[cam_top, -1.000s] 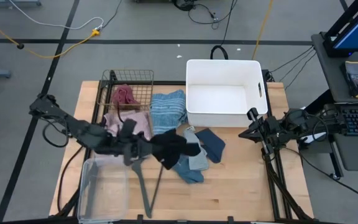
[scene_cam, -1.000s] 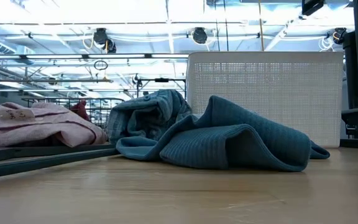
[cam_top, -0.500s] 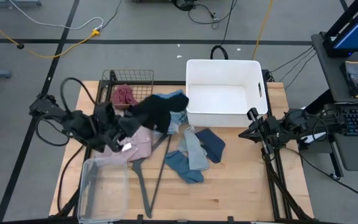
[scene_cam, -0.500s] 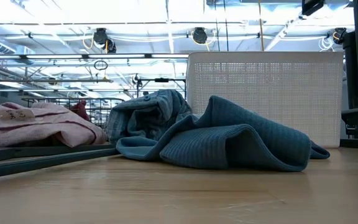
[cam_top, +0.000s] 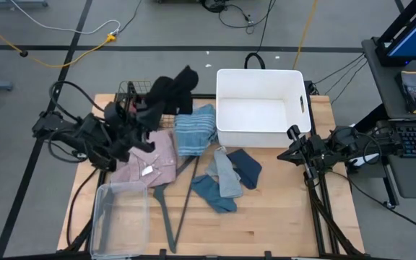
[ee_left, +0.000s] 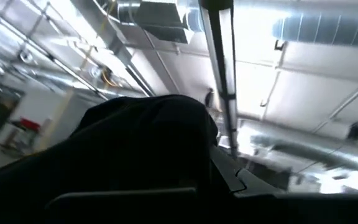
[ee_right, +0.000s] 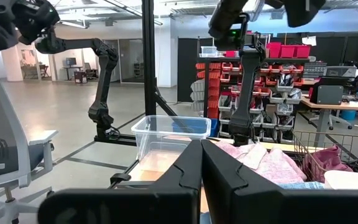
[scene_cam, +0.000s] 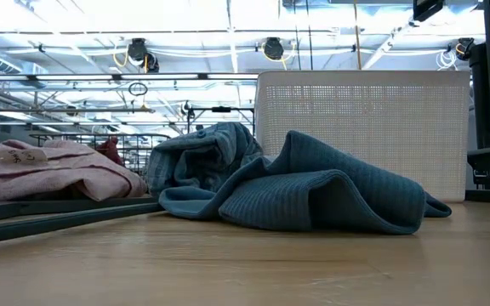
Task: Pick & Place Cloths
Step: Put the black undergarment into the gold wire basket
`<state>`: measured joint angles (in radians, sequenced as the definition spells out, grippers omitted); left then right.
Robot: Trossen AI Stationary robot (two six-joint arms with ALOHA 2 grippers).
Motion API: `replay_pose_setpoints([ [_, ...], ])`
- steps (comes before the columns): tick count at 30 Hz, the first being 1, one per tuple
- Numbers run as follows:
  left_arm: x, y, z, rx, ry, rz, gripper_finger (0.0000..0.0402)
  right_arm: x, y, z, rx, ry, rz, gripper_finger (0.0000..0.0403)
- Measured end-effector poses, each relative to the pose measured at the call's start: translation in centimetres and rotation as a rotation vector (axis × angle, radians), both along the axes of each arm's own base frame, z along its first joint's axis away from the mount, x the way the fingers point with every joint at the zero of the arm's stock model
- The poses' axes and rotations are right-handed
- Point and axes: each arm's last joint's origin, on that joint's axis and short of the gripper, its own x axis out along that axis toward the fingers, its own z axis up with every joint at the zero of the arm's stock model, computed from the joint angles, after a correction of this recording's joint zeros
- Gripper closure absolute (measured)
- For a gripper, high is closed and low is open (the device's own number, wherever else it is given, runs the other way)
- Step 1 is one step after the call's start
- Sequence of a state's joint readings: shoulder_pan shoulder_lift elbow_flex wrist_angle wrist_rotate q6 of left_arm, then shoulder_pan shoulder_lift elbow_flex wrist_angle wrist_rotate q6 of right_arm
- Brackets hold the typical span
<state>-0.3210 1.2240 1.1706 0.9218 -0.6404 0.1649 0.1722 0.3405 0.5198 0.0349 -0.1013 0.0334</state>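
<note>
Left gripper (cam_top: 144, 115) raised above wire basket (cam_top: 166, 88) at table's far left, pinching black cloth (cam_top: 170, 90); cloth drapes off fingers over basket. Left wrist view partly covered by same dark fabric (ee_left: 129, 155). Pink checked shirt (cam_top: 150, 155) just beside gripper on table, blue striped towel (cam_top: 195, 128) between it and white bin (cam_top: 261, 107). Teal, grey-blue, navy pieces (cam_top: 227, 177) lie mid-table, touching. Right gripper (cam_top: 292, 144) parked at table's right edge, fingers (ee_right: 219, 177) pressed together.
</note>
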Motion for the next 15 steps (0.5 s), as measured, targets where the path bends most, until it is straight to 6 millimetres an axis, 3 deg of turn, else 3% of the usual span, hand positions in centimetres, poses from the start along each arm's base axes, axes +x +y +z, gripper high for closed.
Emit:
replay_pose_setpoints([
  [6,0.2,1.1,-0.1,-0.011,0.038,0.11,0.0401,0.0,0.0,0.0,-0.003,0.0,-0.001,0.0403],
  [15,0.3,1.7,-0.1,-0.01,0.04,0.138,0.0401,0.0,0.0,0.0,-0.018,-0.004,-0.004,0.0403],
])
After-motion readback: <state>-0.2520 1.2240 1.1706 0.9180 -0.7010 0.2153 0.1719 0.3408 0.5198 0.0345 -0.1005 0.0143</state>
